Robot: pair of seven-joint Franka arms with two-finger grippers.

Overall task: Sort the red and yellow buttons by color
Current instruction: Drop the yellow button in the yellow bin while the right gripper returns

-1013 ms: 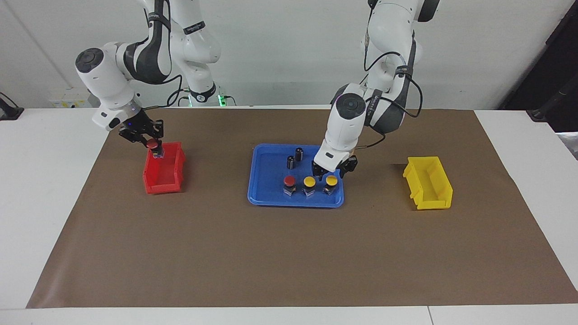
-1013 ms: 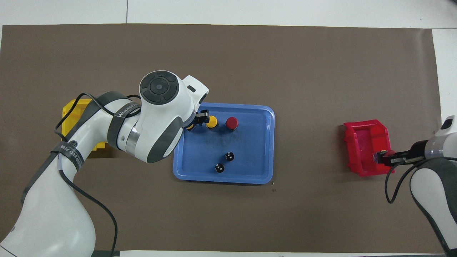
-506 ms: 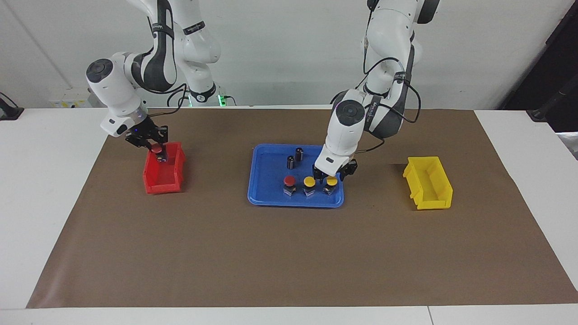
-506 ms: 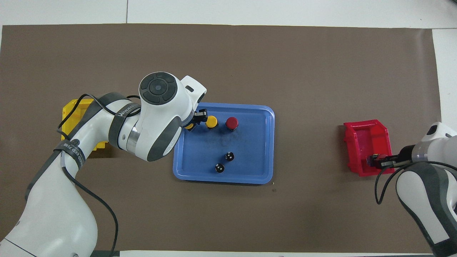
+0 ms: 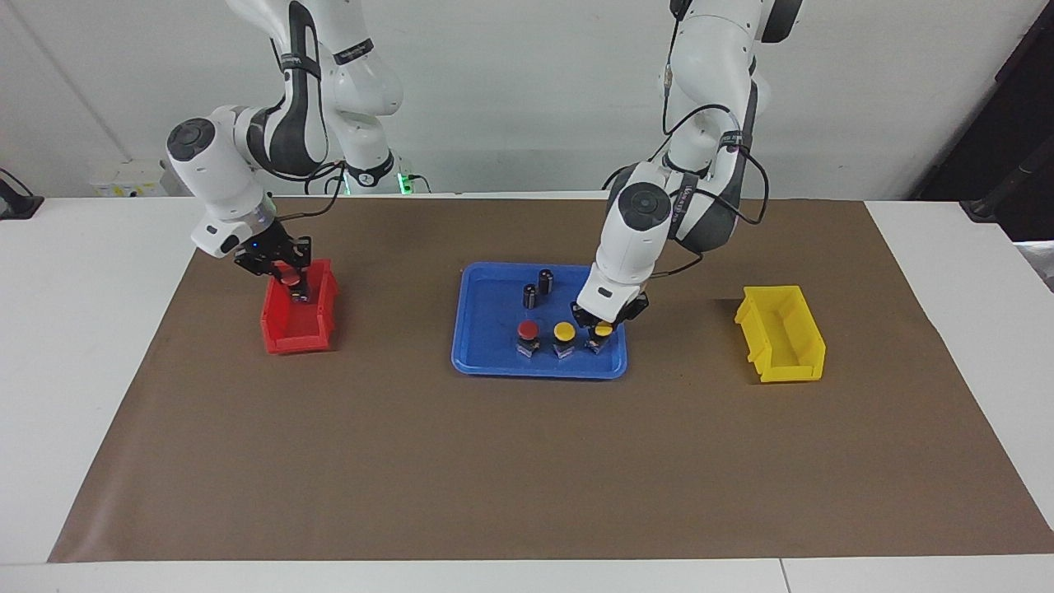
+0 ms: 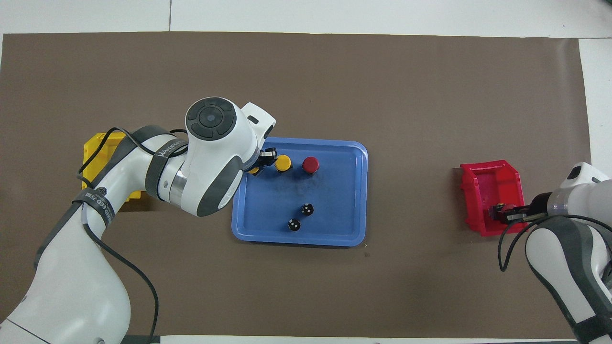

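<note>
Left claw and wrist hide most of one yellow button.

tray mid-table | three buttons on it, farther from robots | bins at table ends

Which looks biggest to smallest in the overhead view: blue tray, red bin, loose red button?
1. blue tray
2. red bin
3. red button standing in the tray

All rest at table level, so the ranking is safe.
</note>
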